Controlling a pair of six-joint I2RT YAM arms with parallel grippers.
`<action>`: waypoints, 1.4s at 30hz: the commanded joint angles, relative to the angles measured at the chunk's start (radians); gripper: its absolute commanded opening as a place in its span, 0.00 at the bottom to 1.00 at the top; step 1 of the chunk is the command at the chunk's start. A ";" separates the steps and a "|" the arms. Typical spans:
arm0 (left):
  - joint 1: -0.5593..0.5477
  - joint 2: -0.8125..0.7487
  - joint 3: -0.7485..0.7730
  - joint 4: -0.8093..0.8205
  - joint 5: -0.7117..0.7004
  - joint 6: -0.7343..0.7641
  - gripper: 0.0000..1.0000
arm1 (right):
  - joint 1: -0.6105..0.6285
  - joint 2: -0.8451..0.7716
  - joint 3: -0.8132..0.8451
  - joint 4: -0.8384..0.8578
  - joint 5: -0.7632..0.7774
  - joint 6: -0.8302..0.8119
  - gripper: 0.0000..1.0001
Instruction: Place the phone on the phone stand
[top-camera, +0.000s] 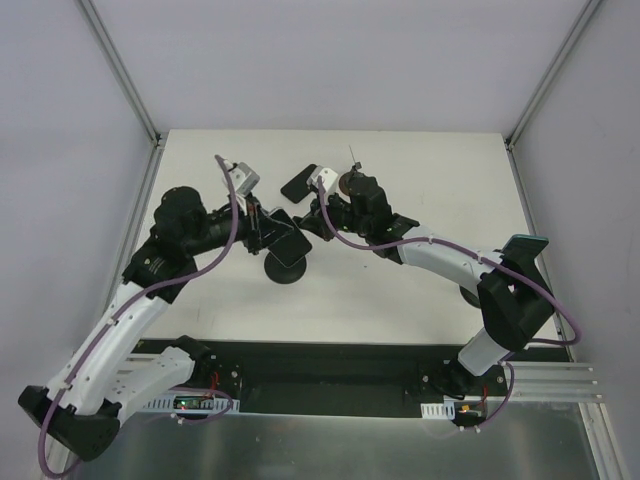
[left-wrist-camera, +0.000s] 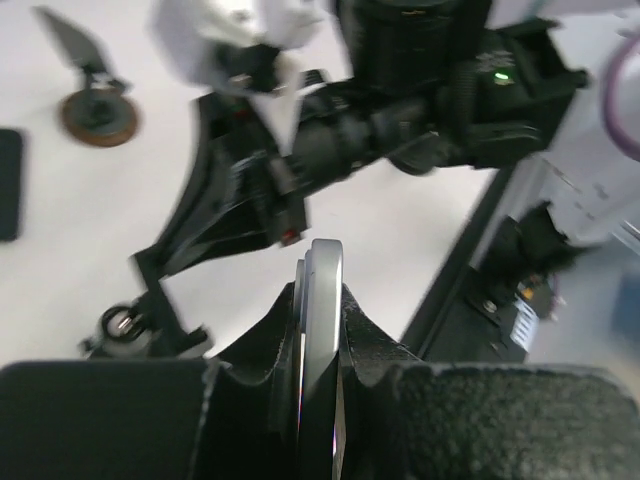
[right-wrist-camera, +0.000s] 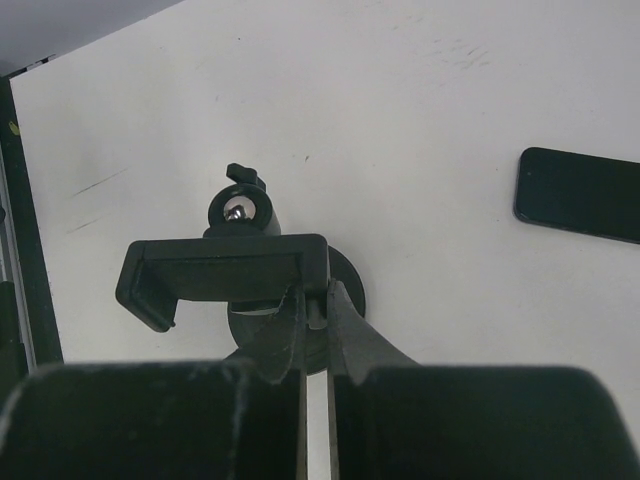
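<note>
My left gripper (left-wrist-camera: 320, 330) is shut on the phone (left-wrist-camera: 323, 290), which shows edge-on as a silver slab between the pads. From above, the phone (top-camera: 288, 238) hangs at the table's middle just over the phone stand's round base (top-camera: 285, 270), with my left gripper (top-camera: 266, 228) on its left side. The black phone stand (right-wrist-camera: 225, 272) has a wide clamp cradle on a ball joint. My right gripper (right-wrist-camera: 314, 305) is shut on the cradle's right end. From above, my right gripper (top-camera: 309, 222) sits right beside the phone.
A second dark phone (top-camera: 300, 182) (right-wrist-camera: 580, 195) lies flat farther back on the white table (top-camera: 420, 160). A second stand with a brown round base (top-camera: 350, 180) (left-wrist-camera: 98, 116) stands next to it. A black rail (top-camera: 330, 375) runs along the near edge.
</note>
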 joint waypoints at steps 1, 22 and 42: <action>-0.008 0.152 0.084 0.201 0.463 0.149 0.00 | 0.008 -0.025 0.000 0.077 -0.049 -0.020 0.01; 0.064 0.527 0.192 0.153 0.690 0.591 0.00 | -0.013 -0.008 -0.008 0.091 -0.207 -0.045 0.00; 0.079 0.465 0.115 0.041 0.508 0.754 0.00 | -0.062 -0.012 -0.051 0.198 -0.276 0.045 0.00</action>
